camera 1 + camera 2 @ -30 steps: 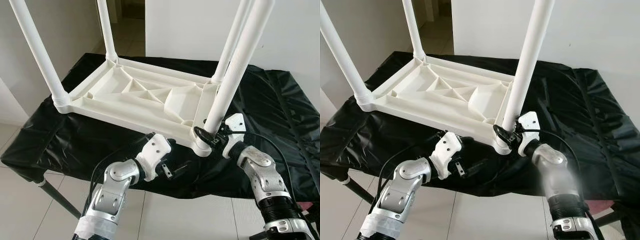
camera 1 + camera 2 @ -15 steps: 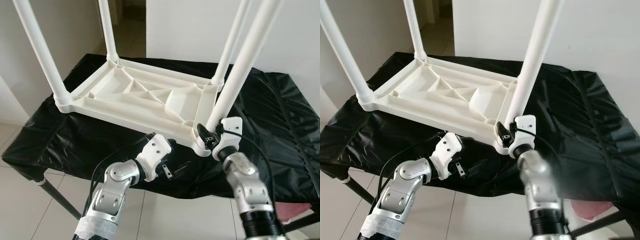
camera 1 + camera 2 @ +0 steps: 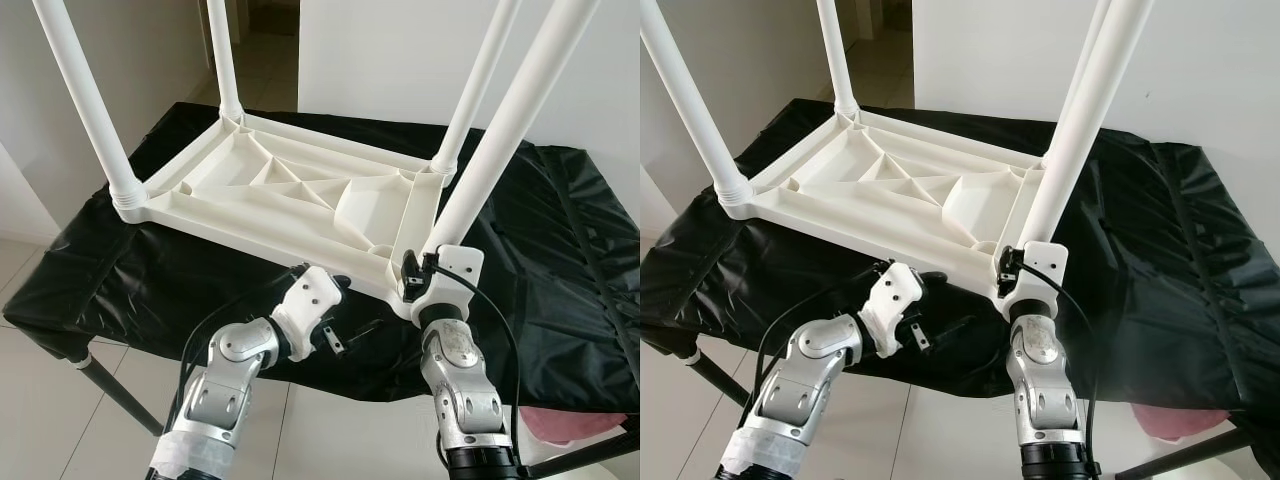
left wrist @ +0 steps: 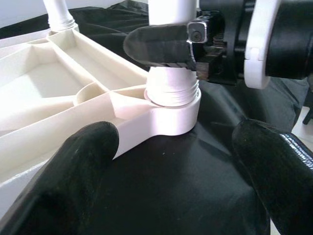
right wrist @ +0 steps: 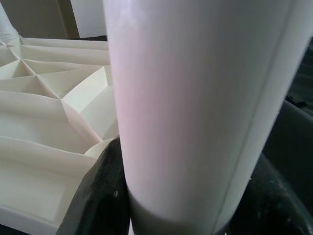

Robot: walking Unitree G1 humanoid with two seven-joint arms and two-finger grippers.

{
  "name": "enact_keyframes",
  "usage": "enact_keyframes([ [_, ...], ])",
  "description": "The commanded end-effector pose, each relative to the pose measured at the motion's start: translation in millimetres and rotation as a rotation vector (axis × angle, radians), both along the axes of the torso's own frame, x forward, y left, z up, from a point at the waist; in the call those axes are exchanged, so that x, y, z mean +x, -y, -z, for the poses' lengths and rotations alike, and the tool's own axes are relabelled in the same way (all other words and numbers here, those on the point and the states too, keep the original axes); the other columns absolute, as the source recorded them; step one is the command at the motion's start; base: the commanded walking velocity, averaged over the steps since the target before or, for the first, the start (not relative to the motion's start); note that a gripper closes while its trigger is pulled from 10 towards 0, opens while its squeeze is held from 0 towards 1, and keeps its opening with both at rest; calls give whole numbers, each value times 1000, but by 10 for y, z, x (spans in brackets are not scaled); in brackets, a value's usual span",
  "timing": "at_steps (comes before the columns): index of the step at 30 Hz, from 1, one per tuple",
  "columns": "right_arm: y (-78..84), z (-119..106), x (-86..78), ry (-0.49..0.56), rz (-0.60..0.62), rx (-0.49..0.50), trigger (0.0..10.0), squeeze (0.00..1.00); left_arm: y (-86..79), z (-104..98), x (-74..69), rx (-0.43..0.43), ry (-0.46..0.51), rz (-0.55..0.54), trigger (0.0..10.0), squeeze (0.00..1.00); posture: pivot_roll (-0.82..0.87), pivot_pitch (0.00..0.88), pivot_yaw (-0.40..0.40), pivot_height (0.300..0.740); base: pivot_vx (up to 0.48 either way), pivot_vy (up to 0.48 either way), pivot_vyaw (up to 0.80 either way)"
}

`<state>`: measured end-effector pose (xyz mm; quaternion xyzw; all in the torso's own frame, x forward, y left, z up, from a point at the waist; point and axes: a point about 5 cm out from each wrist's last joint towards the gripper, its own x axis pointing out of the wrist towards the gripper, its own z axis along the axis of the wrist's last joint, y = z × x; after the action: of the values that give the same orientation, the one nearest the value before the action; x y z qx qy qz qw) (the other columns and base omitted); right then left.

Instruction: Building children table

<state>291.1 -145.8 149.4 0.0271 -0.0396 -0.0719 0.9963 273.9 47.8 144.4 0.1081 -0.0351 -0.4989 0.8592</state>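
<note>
White plastic leg point(image 3: 480, 155), clamped between the right gripper's point(image 3: 415, 277) fingers just above its corner socket; that wrist has rotated over the past second, apparently screwing it home. Left gripper point(image 3: 345, 335) waits open beside the upturned tabletop point(image 3: 290, 195).

Cloth: you see a shiny black cloth point(image 3: 560, 250) with many folds. It covers the whole stand and hangs over its edges.
Stand legs: you can spot a dark metal leg point(image 3: 115, 392) under the cloth on the left. Another dark bar point(image 3: 1185, 455) pokes out low on the right.
Floor: you see pale tiles point(image 3: 60, 420) with thin lines between them.
Wall: a plain white wall point(image 3: 400, 60) stands behind the cloth.
Doorway: you see a dim opening point(image 3: 265, 40) left of that wall, with pale floor going back.
Pink thing: something pink point(image 3: 580, 425) sits low on the right, partly under the cloth. You cannot tell what it is.
</note>
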Motion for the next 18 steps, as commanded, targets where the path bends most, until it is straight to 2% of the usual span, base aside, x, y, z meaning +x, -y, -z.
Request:
enact_keyframes([
  [1, 118, 83, -16, -45, 40, 22, 10000, 1000, -31, 49, 53, -15, 8, -166, 10000, 0, -40, 43, -32, 740, 0, 0, 0],
  [9, 176, 58, -33, -25, -9, -19, 10000, 1000, -36, 64, 51, -11, 15, -175, 10000, 0, -35, 37, -40, 740, 0, 0, 0],
  [13, 261, 50, -25, -9, -90, -63, 10000, 1000, -51, 66, 46, -6, 21, -178, 10000, 0, -37, 41, -33, 740, 0, 0, 0],
  [16, 350, 43, 3, -11, -212, -102, 10000, 1000, -59, 66, 38, -4, 23, -174, 10000, 0, -39, 35, -32, 740, 0, 0, 0],
  [17, 350, 43, 3, -11, -212, -102, 10000, 1000, -59, 66, 38, -4, 23, -174, 10000, 0, -39, 35, -32, 740, 0, 0, 0],
  [18, 357, 40, 14, -17, -302, -113, 10000, 580, -61, 63, 39, -3, 25, -173, 10000, 0, -39, 35, -32, 740, 0, 0, 0],
])
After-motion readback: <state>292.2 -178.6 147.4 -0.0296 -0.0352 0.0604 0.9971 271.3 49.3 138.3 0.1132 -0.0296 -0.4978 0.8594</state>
